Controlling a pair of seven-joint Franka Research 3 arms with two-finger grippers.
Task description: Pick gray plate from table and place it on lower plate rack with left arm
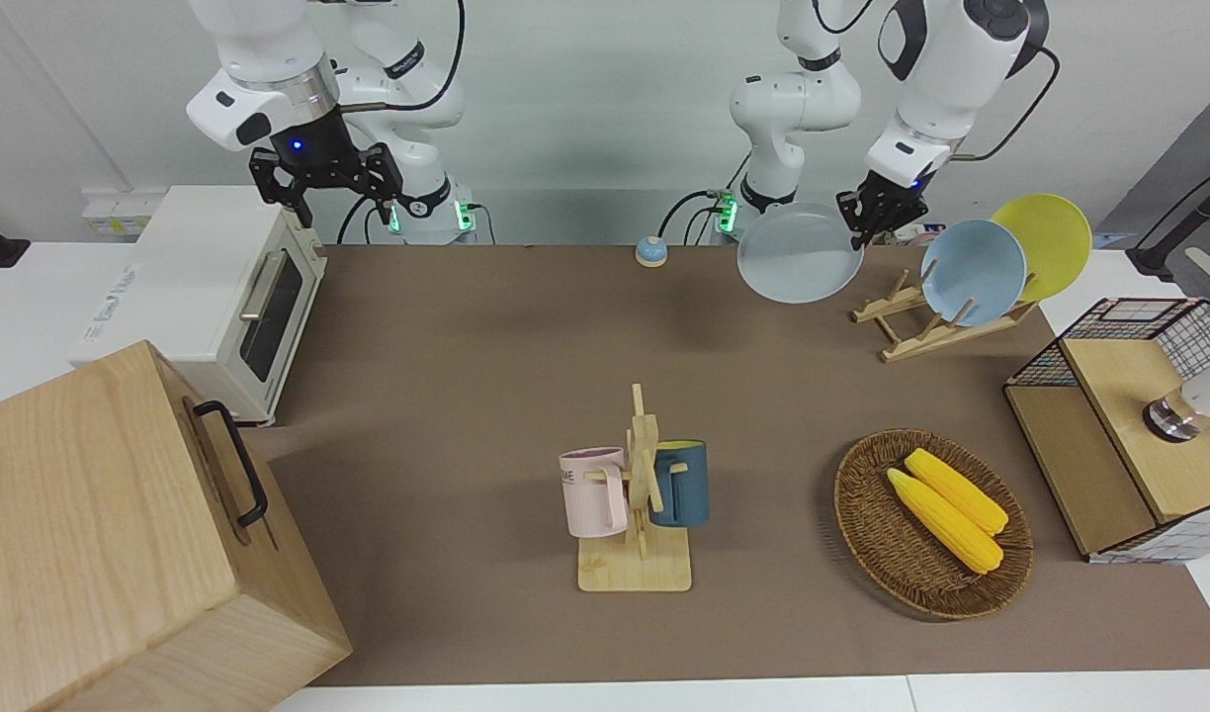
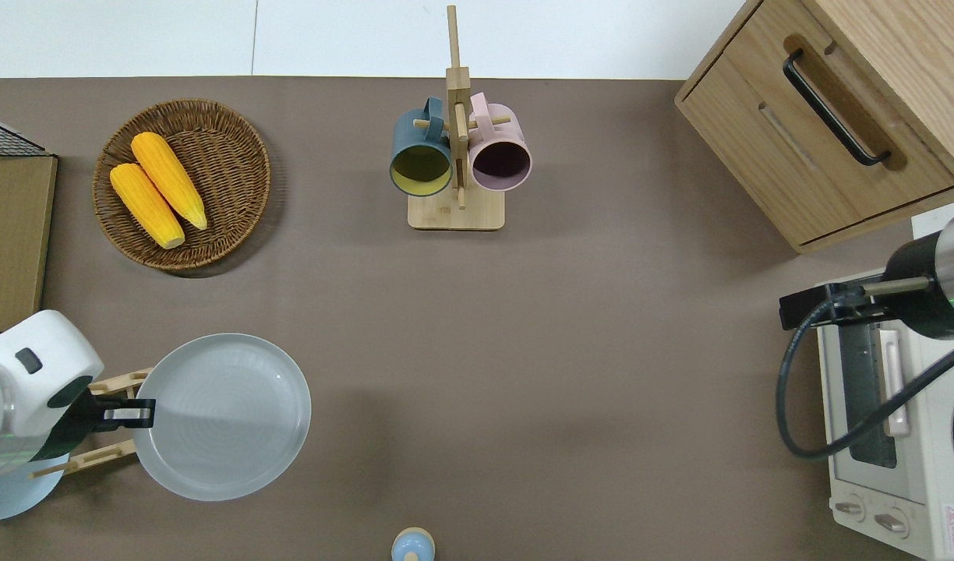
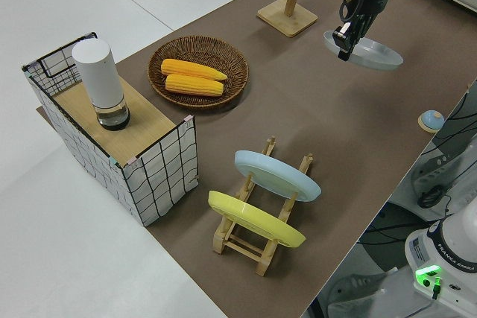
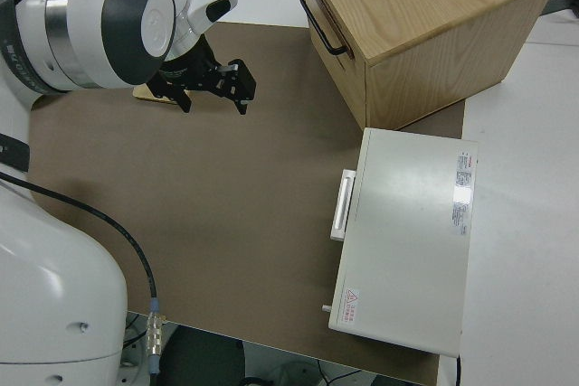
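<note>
Overhead, left to right: left claw (image 2: 126,413) pinches the gray plate (image 2: 221,417) by its 9 o'clock rim, plate held roughly flat in the air, clear of the bench (image 2: 524,351). Lower plate rack (image 2: 118,382) sits under the claw, at the plate's 9 o'clock; its free slots face the plate. Judgement: tilt the plate up, then shift toward 9 o'clock. Right arm parked, its claw (image 1: 326,183) wide open.

The left arm (image 2: 25,397) hides most of the lower plate rack (image 2: 95,460) overhead.
</note>
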